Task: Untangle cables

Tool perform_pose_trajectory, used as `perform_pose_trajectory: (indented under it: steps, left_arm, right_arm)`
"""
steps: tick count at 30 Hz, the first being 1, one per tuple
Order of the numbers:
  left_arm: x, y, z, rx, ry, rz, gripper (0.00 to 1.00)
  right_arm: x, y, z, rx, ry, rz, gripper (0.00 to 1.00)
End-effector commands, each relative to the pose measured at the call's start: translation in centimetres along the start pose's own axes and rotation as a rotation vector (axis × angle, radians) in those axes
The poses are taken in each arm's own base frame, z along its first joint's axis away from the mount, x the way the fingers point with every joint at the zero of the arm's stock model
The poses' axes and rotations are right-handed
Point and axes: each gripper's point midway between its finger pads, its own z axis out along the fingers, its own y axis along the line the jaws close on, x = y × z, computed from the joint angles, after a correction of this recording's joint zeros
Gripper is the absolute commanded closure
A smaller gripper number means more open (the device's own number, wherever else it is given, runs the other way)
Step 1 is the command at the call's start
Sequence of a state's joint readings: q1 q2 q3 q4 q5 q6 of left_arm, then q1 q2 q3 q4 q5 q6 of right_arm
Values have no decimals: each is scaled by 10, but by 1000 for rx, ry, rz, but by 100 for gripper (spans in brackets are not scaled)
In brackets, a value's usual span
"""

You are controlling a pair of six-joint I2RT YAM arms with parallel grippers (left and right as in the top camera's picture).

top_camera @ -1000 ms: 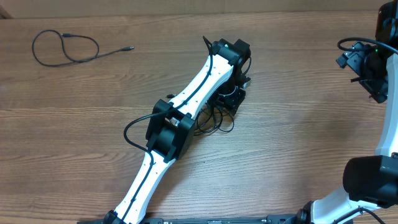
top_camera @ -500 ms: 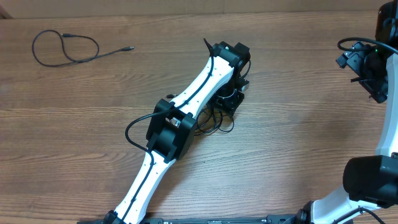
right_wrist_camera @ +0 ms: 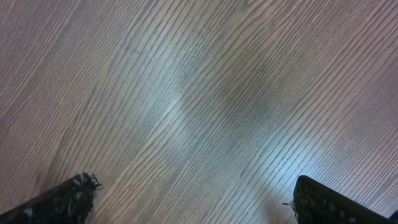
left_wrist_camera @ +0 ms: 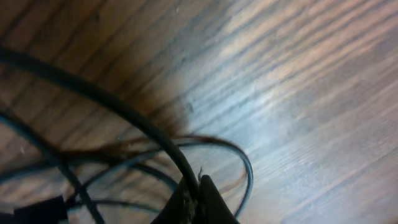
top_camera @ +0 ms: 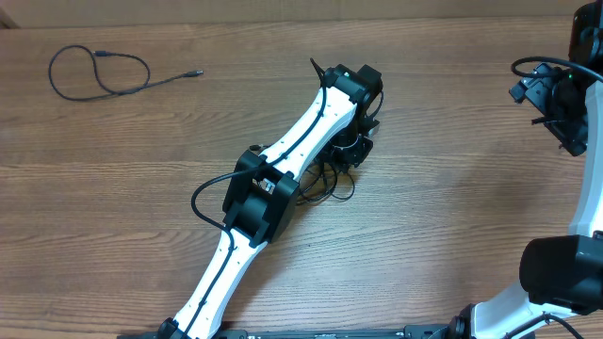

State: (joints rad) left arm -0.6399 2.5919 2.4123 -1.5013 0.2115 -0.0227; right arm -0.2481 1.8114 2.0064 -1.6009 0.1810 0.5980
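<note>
A tangle of thin black cables [top_camera: 332, 174] lies at the table's centre, partly hidden under my left arm. My left gripper [top_camera: 353, 149] is down on this tangle. In the left wrist view its fingertips [left_wrist_camera: 196, 193] are pressed together on one black cable strand [left_wrist_camera: 124, 115], with more loops around them. A separate black cable [top_camera: 99, 73] lies loose in a loop at the far left, its plug end [top_camera: 195, 72] pointing right. My right gripper [right_wrist_camera: 189, 199] is open and empty above bare wood; in the overhead view it sits at the far right [top_camera: 558, 104].
The wooden table [top_camera: 452, 188] fills the view. My left arm [top_camera: 283, 179] crosses it diagonally from the front edge to the centre. The right arm's base [top_camera: 556, 282] stands at the front right corner.
My left gripper has closed on the tangle. The right arm and the loose cable at far left have not moved.
</note>
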Motion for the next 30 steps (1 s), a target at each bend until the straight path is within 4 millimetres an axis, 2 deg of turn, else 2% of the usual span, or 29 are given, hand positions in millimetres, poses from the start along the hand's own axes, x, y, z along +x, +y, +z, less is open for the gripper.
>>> perform_pose_trajectory:
  steps: [1,2,3,4,8,12,15,16,19,24,27,30]
  left_arm:
    - [-13,-13,-79,18,-189,-7,96]
    - [-16,-16,-98,24,-239,-5,96]
    - [-20,-22,-144,43,-364,-1,96]
    - [-22,-25,-174,53,-452,-6,96]
    - [-17,-38,-275,109,-741,27,96]
    - [7,-51,-370,166,-1013,94,96]
    - [27,-50,-426,174,-1182,100,96]
    - [40,-49,-459,183,-1280,90,96]
    - [61,-51,-502,197,-1417,91,96]
    - [86,-63,-555,204,-1605,152,96]
    - [94,-61,-572,194,-1671,134,96]
    - [91,-43,-571,170,-1673,-6,96]
  right_arm:
    - [0,0,1,0,2,-3,0]
    - [0,0,0,-1,1,-3,0]
    - [0,0,1,-1,2,-3,0]
    - [0,0,1,0,2,-4,0]
    - [0,0,1,0,2,-3,0]
    - [0,0,1,-1,2,-3,0]
    - [0,0,1,-1,1,-3,0]
    - [0,0,1,0,2,-3,0]
    - [0,0,1,-1,1,-3,0]
    - [0,0,1,0,2,-3,0]
    - [0,0,1,0,2,-3,0]
    - [0,0,1,-1,1,-3,0]
